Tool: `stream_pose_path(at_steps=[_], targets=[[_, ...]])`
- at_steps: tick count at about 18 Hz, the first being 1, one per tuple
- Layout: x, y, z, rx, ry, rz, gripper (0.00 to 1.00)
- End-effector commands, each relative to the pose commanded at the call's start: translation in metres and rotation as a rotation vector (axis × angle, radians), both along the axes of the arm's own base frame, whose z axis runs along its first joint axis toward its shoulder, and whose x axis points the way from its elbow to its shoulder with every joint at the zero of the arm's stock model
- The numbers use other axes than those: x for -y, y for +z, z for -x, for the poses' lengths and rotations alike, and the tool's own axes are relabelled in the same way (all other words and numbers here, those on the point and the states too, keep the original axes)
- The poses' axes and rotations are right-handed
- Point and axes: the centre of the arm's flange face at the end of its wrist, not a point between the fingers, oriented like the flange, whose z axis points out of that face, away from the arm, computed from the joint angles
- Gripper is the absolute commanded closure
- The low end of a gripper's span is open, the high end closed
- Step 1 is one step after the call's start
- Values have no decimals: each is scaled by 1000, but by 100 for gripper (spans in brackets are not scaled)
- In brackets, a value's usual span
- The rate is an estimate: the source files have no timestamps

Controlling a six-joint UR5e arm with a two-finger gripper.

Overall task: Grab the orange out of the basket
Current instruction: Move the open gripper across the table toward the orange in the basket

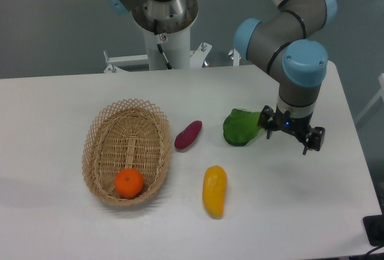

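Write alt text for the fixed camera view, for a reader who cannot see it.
An orange sits in the near end of an oval wicker basket on a white table; the robot's gripper hangs far to the right. Between them lie a purple vegetable, a yellow fruit and a green leafy item.

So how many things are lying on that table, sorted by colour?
Orange: 1, the orange in the basket
Tan: 1, the basket
Purple: 1, a long purple piece
Green: 1, a leafy green piece
Yellow: 1, a long yellow fruit
Total: 5
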Motion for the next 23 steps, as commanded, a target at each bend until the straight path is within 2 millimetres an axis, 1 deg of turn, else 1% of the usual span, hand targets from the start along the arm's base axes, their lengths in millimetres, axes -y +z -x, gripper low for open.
stream_pose_path(at_steps=[2, 5, 6, 7, 8, 9, 10, 14, 17, 18, 21, 23], targets=[[-3, -2, -4, 12, 49, -9, 0], [-18, -1, -18, 19, 51, -18, 0], [-26, -2, -26, 27, 72, -19, 0], [-38, 3, -38, 28, 109, -31, 0], [-44, 4, -46, 31, 132, -36, 0], [-51, 2, -54, 40, 141, -34, 0], [-62, 1, -67, 44, 129, -35, 0], [-84, -4, -97, 80, 191, -58, 0], [-107, -6, -129, 116, 180, -85, 0], [-113, -6, -139, 120, 191, -84, 0], [-123, -9, -158, 138, 252, -86, 0], [-133, -10, -176, 149, 276, -86, 0]])
